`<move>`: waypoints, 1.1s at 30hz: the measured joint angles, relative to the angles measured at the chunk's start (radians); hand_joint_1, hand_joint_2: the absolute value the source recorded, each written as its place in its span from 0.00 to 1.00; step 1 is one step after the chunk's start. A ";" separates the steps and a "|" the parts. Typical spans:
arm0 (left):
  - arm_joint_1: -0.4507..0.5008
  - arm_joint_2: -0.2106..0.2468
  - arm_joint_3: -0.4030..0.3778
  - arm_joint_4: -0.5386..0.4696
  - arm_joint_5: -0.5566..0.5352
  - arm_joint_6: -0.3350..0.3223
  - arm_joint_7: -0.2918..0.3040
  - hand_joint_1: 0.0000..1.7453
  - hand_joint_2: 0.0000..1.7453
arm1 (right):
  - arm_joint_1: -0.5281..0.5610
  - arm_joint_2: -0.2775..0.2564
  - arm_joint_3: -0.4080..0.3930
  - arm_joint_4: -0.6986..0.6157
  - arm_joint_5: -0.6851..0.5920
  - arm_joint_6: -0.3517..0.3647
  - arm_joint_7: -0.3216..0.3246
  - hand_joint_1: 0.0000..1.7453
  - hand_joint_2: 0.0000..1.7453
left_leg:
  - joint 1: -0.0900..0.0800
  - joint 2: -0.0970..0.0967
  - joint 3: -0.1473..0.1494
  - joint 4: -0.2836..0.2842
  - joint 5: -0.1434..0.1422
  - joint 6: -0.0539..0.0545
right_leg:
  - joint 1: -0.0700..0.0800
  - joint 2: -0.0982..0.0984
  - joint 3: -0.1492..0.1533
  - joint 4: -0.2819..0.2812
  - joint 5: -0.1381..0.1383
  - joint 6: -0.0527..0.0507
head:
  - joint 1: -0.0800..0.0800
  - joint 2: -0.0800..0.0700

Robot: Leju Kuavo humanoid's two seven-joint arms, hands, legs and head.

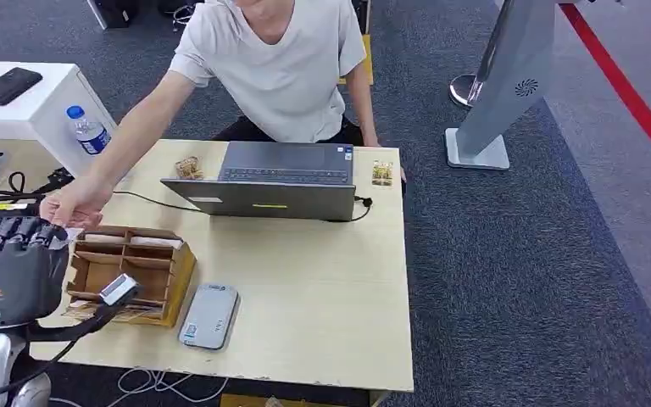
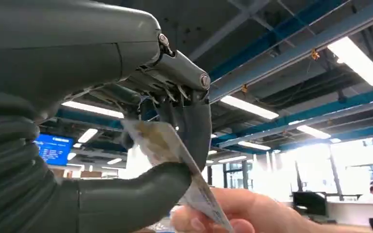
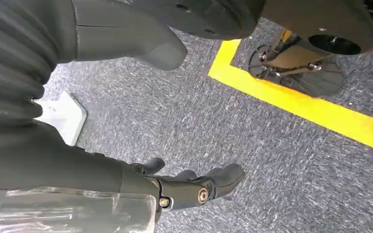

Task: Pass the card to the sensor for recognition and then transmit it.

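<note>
While the left hand (image 1: pixel 13 254) hangs raised over the counter's near left corner, it pinches one card (image 2: pixel 170 160) between its thick grey thumb and its darker fingers (image 2: pixel 189 121), as the left wrist view shows; the card's print is too blurred to read. A person's hand (image 1: pixel 76 202) reaches from the far side and, in the left wrist view, its fingers hold the card's free end, so both hands are on the same card. The right hand (image 3: pixel 194 187) hangs low over grey carpet beside a yellow floor line (image 3: pixel 311 109), its dark fingers lightly curled with nothing in them. On the pale wooden counter (image 1: pixel 331 288) I count one open laptop (image 1: pixel 280 180) near the far edge, one flat grey sensor box (image 1: pixel 210 315) near the near edge, and one cardboard organiser (image 1: pixel 131 271) with several compartments just to the left of that box. One small camera on a black stalk reaches from the left wrist over the organiser's near side. Two small yellowish packets (image 1: pixel 381 173) lie near the far edge, one on each side of the laptop; their labels cannot be read. On the counter's far left, one water bottle (image 1: pixel 89 131) with a blue cap stands against a white cabinet (image 1: pixel 38 114), and one dark phone (image 1: pixel 10 85) lies on top of it.
</note>
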 joint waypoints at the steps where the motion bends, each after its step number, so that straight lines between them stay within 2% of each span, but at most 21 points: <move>1: 0.000 0.000 -0.005 -0.003 0.000 0.000 0.000 1.00 1.00 | 0.000 0.000 0.000 0.000 0.000 0.000 0.000 0.00 1.00 | 0.000 0.000 0.000 0.000 0.000 0.000 | 0.000 0.000 0.000 0.000 0.000 0.000 | 0.000 0.000; 21: 0.000 -0.010 -0.018 -0.019 0.000 0.003 -0.003 1.00 1.00 | 0.000 0.000 0.000 -0.002 0.001 0.000 -0.004 0.00 1.00 | 0.000 0.000 0.000 0.000 0.000 0.000 | 0.000 0.000 0.000 0.000 0.000 0.000 | 0.000 0.000; 27: 0.000 -0.023 -0.018 -0.019 0.000 0.003 -0.033 1.00 1.00 | 0.000 0.000 0.000 -0.002 -0.002 -0.003 -0.005 0.00 1.00 | 0.000 0.000 0.000 0.000 0.000 0.000 | 0.000 0.000 0.000 0.000 0.000 0.000 | 0.000 0.000; 33: 0.004 -0.020 -0.019 -0.019 0.000 0.000 0.010 1.00 1.00 | 0.000 0.000 0.000 -0.002 0.000 -0.003 -0.005 0.00 1.00 | 0.000 0.000 0.000 0.000 0.000 0.000 | 0.000 0.000 0.000 0.000 0.000 0.000 | 0.000 0.000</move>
